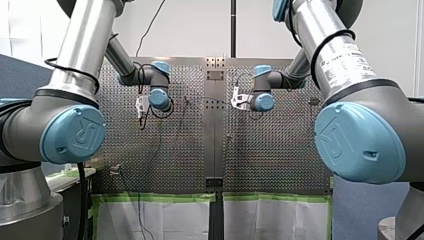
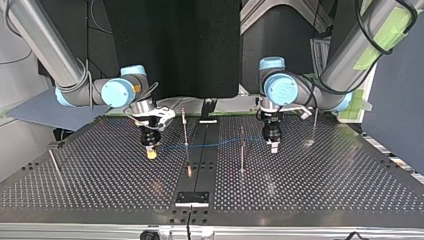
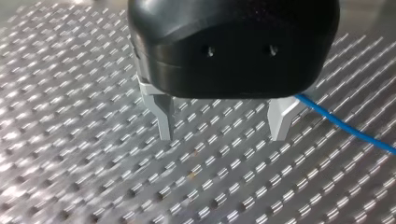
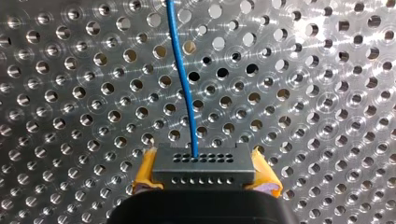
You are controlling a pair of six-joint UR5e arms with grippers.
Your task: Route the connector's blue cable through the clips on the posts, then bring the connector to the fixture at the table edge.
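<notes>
Blue cable (image 4: 184, 88): leaving the connector (image 4: 203, 173) and running over the bench (image 2: 100, 180) past the middle posts (image 2: 185, 127) toward my left claw (image 3: 222, 138). Whether it is sitting in any clip is too small to tell.

Connector: grey holed block, being pinched at both ends by the yellow pads (image 4: 145, 170) of my right claw (image 4: 204, 161). It is hanging low over the bench at the top view's left, apart from the posts.

Left claw: metal fingers (image 3: 164, 116) standing spread, gripping nothing. The cable is passing just beside one finger, outside the gap.

Risks: with the left claw not holding, the cable is going unguided and may be slipping off a clip or catching on a post. A tight pull could be twisting the connector in the pads.

Heading: long axis lying across the claw, pad to pad. The cable face is pointing ahead of the claw, seemingly down at the bench.
</notes>
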